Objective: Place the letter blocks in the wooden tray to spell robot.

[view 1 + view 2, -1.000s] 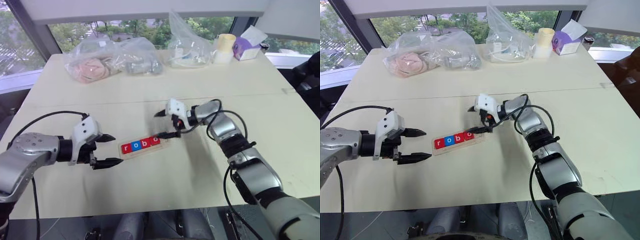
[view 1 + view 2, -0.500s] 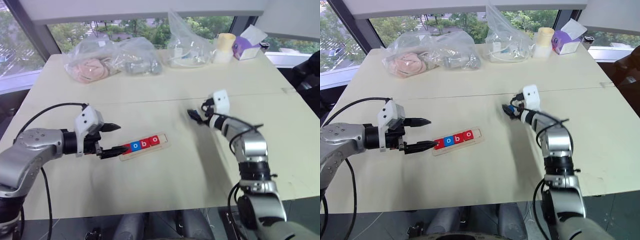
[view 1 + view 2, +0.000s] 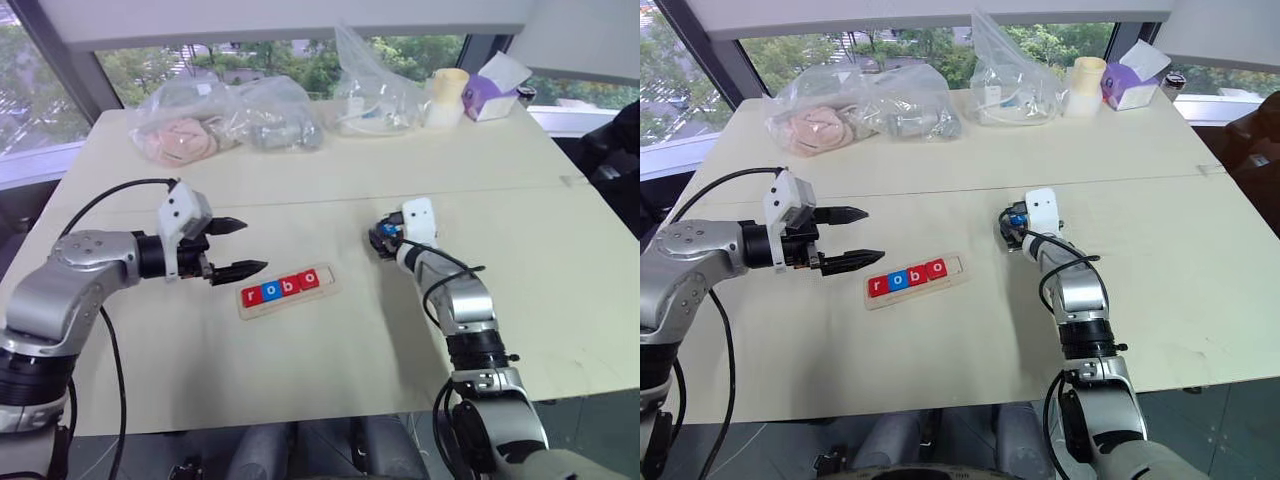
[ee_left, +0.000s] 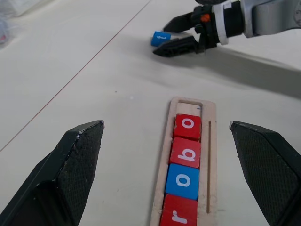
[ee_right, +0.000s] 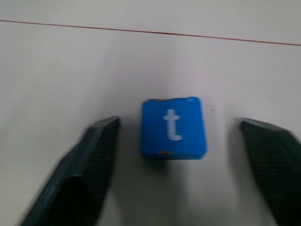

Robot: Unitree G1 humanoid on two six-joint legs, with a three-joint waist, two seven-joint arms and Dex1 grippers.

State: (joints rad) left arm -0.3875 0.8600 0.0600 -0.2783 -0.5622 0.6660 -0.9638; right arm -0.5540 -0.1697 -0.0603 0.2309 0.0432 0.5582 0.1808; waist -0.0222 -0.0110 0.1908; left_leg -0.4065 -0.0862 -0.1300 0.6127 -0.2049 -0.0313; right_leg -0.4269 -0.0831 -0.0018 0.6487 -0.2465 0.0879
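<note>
Left eye view: the wooden tray (image 3: 287,290) holds r, o, b, o, its end slot toward the right gripper (image 3: 381,241) bare; the left gripper (image 3: 238,247) hovers just beside the tray, fingers apart.

Left wrist view: beyond the tray's bare end lies the blue t block (image 4: 161,38).

Right wrist view: the t block lies flat on the table (image 5: 61,70) between the parted fingers (image 5: 89,160), untouched.

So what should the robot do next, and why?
Probably close the right gripper on the blue t block. The block lies flat on the table between the open fingers, untouched, while the wooden tray already reads r, o, b, o with its last slot empty.
</note>
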